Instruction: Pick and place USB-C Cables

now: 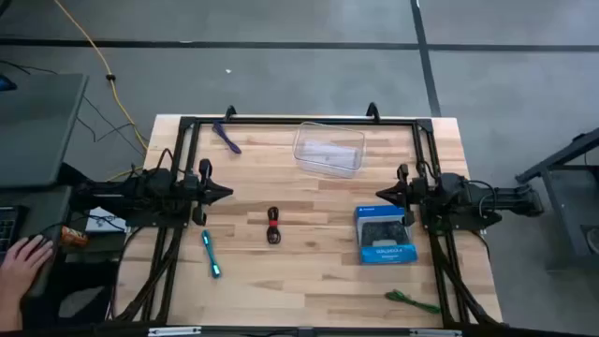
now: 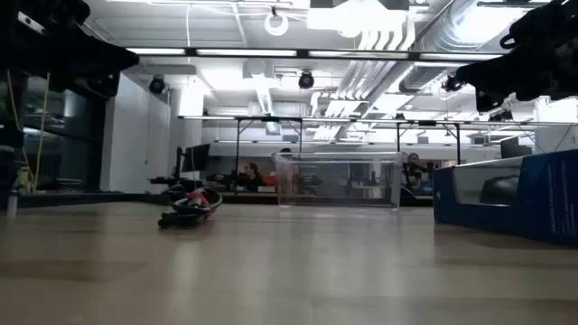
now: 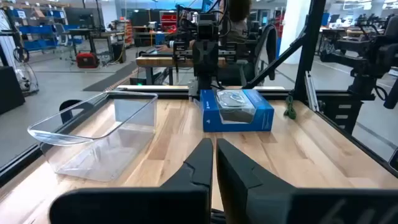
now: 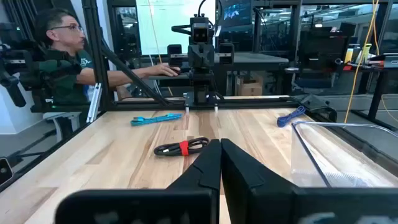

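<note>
Four cable bundles lie flat on the wooden table: the dark purple one (image 1: 227,138) near the far left corner, the black one with a red band (image 1: 273,226) at mid-table, the bright cyan one (image 1: 211,254) toward the near left, the green one (image 1: 410,300) at the near right. The right wrist view shows the black-and-red bundle (image 4: 181,147), the cyan one (image 4: 156,118) and the purple one (image 4: 291,116). My left gripper (image 1: 223,193) hovers shut at the left side. My right gripper (image 1: 384,195) hovers shut at the right side. Neither touches anything.
A clear plastic tub (image 1: 328,150) stands at the far middle. A blue box picturing a game controller (image 1: 384,235) lies near my right gripper. A black frame (image 1: 299,121) runs along the table's edges. A person's hand (image 1: 23,257) rests beyond the left edge.
</note>
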